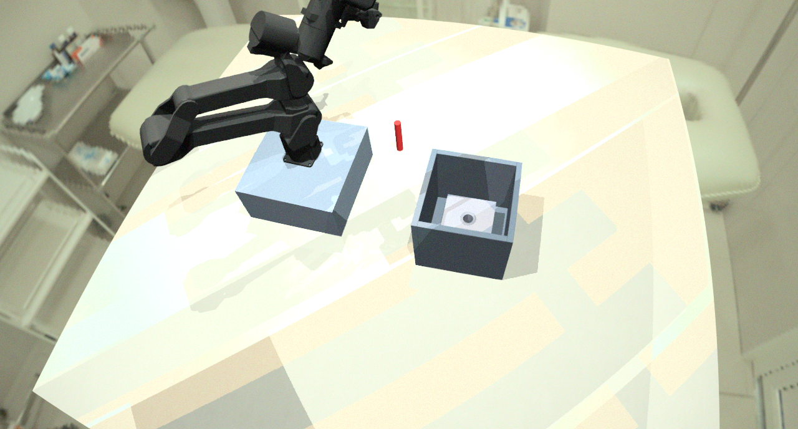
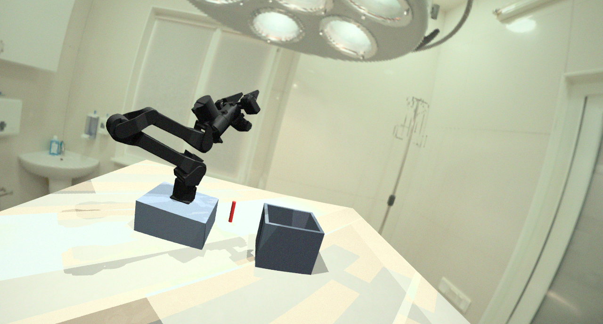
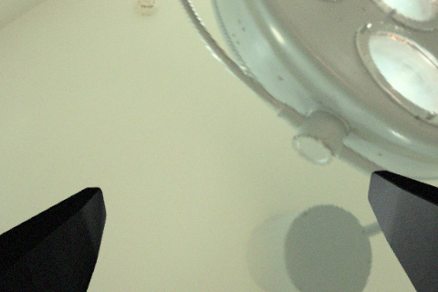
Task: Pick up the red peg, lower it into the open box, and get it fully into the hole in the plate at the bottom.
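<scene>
The red peg (image 1: 398, 135) (image 2: 232, 211) stands upright on the table, between the arm's base block and the open box. The open box (image 1: 460, 252) (image 2: 289, 248) is dark blue-grey with high walls. In the top view a pale plate (image 1: 480, 205) lies at its bottom, with a round hole (image 1: 467, 218) that looks empty. My gripper (image 2: 250, 93) (image 3: 239, 193) is open, with nothing between its wide-set fingers. It is raised high above the table and points up and away from the peg and box. The wrist view shows no peg or box.
The arm stands on a blue-grey block (image 1: 301, 186) (image 2: 168, 222) to the left of the peg. The box walls rise from the table (image 1: 356, 315) (image 2: 202, 296) to the right of the peg. A large surgical lamp (image 2: 312, 22) (image 3: 292, 46) hangs in the background.
</scene>
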Controlling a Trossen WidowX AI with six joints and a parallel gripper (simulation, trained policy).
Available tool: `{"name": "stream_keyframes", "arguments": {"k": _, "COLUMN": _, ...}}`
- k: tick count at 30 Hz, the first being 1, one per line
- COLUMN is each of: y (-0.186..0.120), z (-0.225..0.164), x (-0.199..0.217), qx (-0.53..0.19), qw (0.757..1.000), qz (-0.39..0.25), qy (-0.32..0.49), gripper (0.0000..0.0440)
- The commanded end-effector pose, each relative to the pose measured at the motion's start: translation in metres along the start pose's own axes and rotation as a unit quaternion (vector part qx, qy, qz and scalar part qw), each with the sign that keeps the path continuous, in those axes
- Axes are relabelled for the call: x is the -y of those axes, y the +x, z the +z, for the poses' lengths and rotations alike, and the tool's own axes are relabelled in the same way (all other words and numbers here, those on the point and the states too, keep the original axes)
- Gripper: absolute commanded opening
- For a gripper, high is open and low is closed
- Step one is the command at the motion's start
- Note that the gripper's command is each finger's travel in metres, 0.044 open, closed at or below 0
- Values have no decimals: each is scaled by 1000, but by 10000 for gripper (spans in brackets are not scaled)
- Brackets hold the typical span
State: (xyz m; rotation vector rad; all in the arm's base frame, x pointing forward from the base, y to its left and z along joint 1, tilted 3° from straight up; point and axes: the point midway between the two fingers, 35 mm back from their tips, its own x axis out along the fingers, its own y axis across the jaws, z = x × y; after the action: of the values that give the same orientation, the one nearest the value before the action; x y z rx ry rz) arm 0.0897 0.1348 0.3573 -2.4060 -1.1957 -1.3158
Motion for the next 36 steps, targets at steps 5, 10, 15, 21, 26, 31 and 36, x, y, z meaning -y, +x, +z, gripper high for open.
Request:
{"name": "stream_keyframes", "arguments": {"k": 5, "y": 26, "z": 18, "x": -6, "qx": 76, "qw": 997, "qz": -7, "qy": -27, "gripper": 436}}
{"name": "stream_keyframes", "arguments": {"k": 10, "y": 52, "z": 28, "x": -16, "qx": 154, "qw": 986, "qz": -17, "qy": -59, "gripper": 440}}
{"name": "stream_keyframes", "arguments": {"k": 15, "y": 67, "z": 35, "x": -29, "qx": 228, "qw": 969, "qz": -24, "qy": -97, "gripper": 440}}
{"name": "stream_keyframes", "arguments": {"k": 21, "y": 75, "z": 43, "x": -45, "qx": 309, "qw": 940, "qz": -36, "qy": -141, "gripper": 440}}
{"name": "stream_keyframes", "arguments": {"k": 26, "y": 76, "z": 51, "x": -56, "qx": 368, "qw": 913, "qz": -48, "qy": -167, "gripper": 440}}
{"name": "stream_keyframes", "arguments": {"k": 31, "y": 71, "z": 64, "x": -65, "qx": 424, "qw": 885, "qz": -64, "qy": -182, "gripper": 440}}
{"name": "stream_keyframes", "arguments": {"k": 36, "y": 58, "z": 85, "x": -71, "qx": 484, "qw": 852, "qz": -83, "qy": -182, "gripper": 440}}
